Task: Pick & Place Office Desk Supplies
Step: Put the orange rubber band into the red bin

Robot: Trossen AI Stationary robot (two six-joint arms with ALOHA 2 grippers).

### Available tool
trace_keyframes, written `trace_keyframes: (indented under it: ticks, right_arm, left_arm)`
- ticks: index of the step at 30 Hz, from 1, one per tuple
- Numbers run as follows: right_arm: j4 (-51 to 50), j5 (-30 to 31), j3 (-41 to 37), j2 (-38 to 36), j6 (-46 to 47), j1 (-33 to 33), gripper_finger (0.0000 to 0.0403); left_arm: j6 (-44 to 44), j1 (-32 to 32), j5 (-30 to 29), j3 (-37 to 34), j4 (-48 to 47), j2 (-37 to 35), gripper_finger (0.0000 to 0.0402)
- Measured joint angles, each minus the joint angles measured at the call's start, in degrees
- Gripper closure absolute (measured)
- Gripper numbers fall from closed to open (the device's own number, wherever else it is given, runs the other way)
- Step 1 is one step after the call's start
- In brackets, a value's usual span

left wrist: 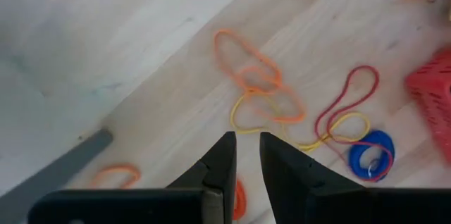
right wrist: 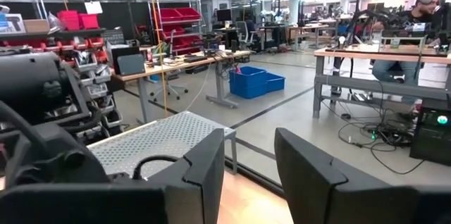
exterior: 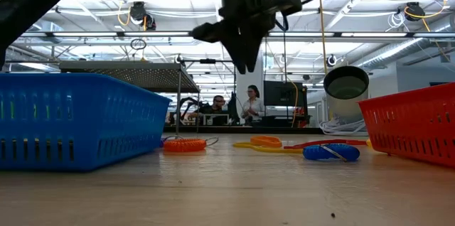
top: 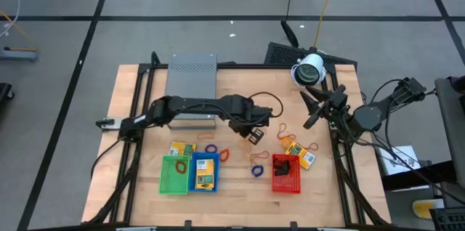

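My left gripper point(top: 256, 135) hangs over the middle of the table, pointing down, well clear of the wood in the low view point(exterior: 245, 62). Its fingers stand a narrow gap apart point(left wrist: 245, 143). Ahead of them a tangle of orange rubber bands point(left wrist: 257, 76), a yellow band point(left wrist: 261, 111), a red band point(left wrist: 349, 101) and a blue band point(left wrist: 372, 155) lie flat on the table. A bit of orange point(left wrist: 239, 199) shows far back in the gap; I cannot tell whether it is held. A yellow packet lies by the red basket point(top: 286, 173). My right gripper point(top: 314, 112) waits raised at the right, open point(right wrist: 250, 153).
A green basket point(top: 174, 173) and a blue basket point(top: 204, 173) with a yellow packet in it stand at the near left. Another packet point(top: 182, 148) and a purple band point(top: 211, 148) lie behind them. The grey perforated box point(top: 192, 78) sits at the far left.
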Motion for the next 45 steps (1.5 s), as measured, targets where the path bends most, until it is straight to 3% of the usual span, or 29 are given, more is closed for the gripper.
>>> trace_keyframes:
  ticks: [5, 13, 18, 29, 45]
  right_arm:
    - [0.00, 0.00, 0.00, 0.01, -0.04, 0.00, 0.0287]
    - [0.00, 0.00, 0.00, 0.01, -0.01, 0.00, 0.0287]
    - [0.00, 0.01, 0.00, 0.01, 0.01, 0.00, 0.0287]
    - [0.02, 0.15, 0.00, 0.03, 0.01, 0.00, 0.0287]
    - [0.00, 0.19, 0.00, 0.03, 0.01, 0.00, 0.0287]
  left_arm:
    - [3.21, 0.19, 0.39, -2.13, 2.87, 0.02, 0.0321]
    - [2.01, 0.12, 1.48, -7.15, 6.75, 0.02, 0.0252]
    - [2.87, -0.21, 1.40, -8.86, 11.35, 0.02, 0.0229]
    - [-0.51, -0.21, 1.23, -13.24, 13.75, 0.11, 0.0227]
    - [-2.58, -0.23, -1.42, -13.81, 17.24, 0.11, 0.0227]
